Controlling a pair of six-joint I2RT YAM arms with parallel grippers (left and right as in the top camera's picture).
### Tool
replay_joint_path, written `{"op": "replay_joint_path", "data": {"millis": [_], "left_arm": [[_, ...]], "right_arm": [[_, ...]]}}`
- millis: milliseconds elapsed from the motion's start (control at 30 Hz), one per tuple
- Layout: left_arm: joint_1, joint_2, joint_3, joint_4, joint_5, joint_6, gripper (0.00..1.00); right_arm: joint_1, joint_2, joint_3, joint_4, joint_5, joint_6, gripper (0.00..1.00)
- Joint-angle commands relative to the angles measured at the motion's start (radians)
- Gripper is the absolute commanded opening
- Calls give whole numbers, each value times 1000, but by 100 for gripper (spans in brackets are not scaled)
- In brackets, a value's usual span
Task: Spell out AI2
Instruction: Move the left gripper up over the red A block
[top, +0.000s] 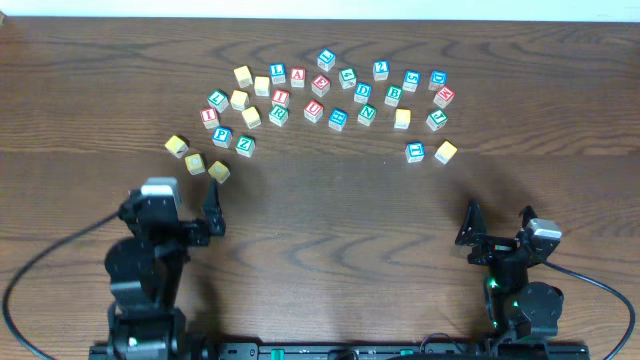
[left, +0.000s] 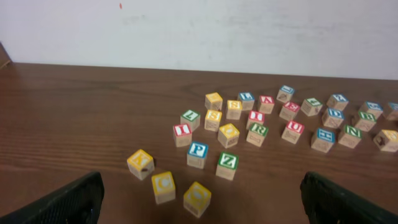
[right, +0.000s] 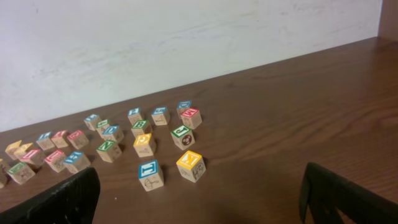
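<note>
My left arm (top: 150, 255) and right arm (top: 520, 290) are matte black; each has a pale grey wrist block (top: 158, 188) and black fingers (top: 213, 205). A thin black cable (top: 40, 275) trails from each; I see a green light (top: 492, 285) on the right.

A (top: 298, 75), I (top: 209, 116), 2 (top: 380, 69) blks, scattered apart

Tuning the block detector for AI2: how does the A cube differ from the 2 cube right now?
Print: the A cube has a red letter, the 2 cube a blue digit.
Place: the A cube sits left of the scatter's middle, the 2 cube right of it.
Neighbours: the A cube is close beside a blue cube; the 2 cube stands near blue and green ones.
Shared: same size, wooden, flat on the table, neither held.
</note>
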Motion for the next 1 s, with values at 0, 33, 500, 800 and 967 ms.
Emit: {"op": "replay_joint_path", "data": {"millis": [0, 33, 500, 800, 967], "left_arm": [[5, 130, 120, -1, 35, -11, 100], [5, 157, 141, -1, 48, -11, 100], [5, 499, 496, -235, 114, -5, 100], [5, 663, 716, -422, 118, 27, 100], [2, 747, 856, -520, 121, 31, 100]], "right_arm": [[-5, -6, -2, -3, -2, 6, 99], [-5, -6, -2, -3, -2, 6, 99], [-5, -6, -2, -3, -2, 6, 99], [-5, -6, -2, -3, -2, 6, 99], [-5, -6, -2, -3, -2, 6, 99]]}}
